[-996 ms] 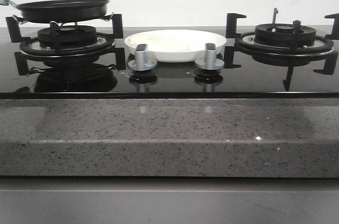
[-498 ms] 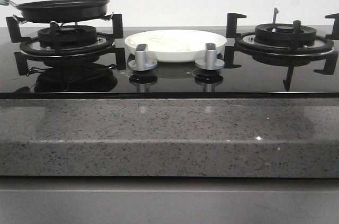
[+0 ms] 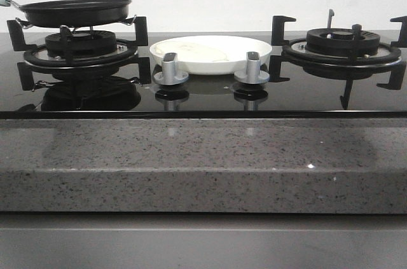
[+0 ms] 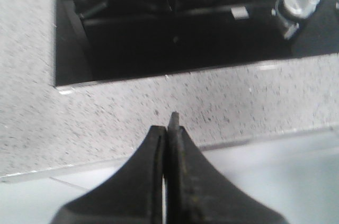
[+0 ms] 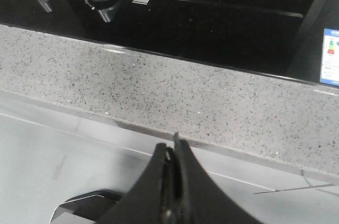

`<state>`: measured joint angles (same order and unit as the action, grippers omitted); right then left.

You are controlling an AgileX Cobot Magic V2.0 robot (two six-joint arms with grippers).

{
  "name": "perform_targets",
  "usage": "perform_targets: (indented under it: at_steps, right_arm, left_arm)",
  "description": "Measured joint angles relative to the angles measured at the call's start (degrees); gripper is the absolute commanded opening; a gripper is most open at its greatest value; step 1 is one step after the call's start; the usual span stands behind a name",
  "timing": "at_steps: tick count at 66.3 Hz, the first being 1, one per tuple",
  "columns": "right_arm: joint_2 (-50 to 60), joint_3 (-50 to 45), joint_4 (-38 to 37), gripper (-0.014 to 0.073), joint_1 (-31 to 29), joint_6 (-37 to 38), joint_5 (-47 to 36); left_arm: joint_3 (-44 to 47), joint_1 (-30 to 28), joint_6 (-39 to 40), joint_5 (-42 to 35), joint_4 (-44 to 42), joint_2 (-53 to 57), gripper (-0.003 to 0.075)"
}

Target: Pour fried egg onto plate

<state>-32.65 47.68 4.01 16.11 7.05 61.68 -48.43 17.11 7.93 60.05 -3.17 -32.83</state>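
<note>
**Egg rests on plate between burners**

The fried egg (image 3: 194, 52) lies flat in the white plate (image 3: 254, 59), its long axis seemingly running left to right, though the low angle blurs its outline. The plate sits on the black stove (image 3: 305, 94) behind two silver knobs (image 3: 170, 69), the black pan (image 3: 75, 11) atop the left burner. Over the speckled desk (image 3: 203, 167), the left tool (image 4: 168, 128) and right tool (image 5: 172, 150) are both closed, empty.
</note>
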Motion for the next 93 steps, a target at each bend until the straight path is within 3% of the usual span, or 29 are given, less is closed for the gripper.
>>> perform_targets:
  at_steps: [6, 27, 48, 77, 93]
  right_arm:
    - [0.00, 0.00, -0.04, -0.0068, 0.00, 0.00, 0.00]
    - [0.00, 0.00, -0.04, -0.0069, 0.00, 0.00, 0.13]
    - [0.00, 0.00, -0.04, -0.0069, 0.00, 0.00, 0.13]
    - [0.00, 0.00, -0.04, -0.0069, 0.00, 0.00, 0.49]
    - [0.00, 0.00, -0.04, -0.0069, 0.00, 0.00, 0.49]
  left_arm:
    - [3.98, -2.88, 0.00, -5.75, 0.00, 4.57, -0.0020]
    - [33.50, -11.58, 0.00, -41.96, 3.17, 25.43, -0.0020]
    - [48.72, -14.23, 0.00, -60.05, 4.72, 33.06, -0.0020]
    - [48.81, -14.23, -0.38, -62.76, 3.17, 33.06, -0.0020]
    - [48.81, -14.23, -8.85, -62.76, 7.92, 33.06, -0.0020]
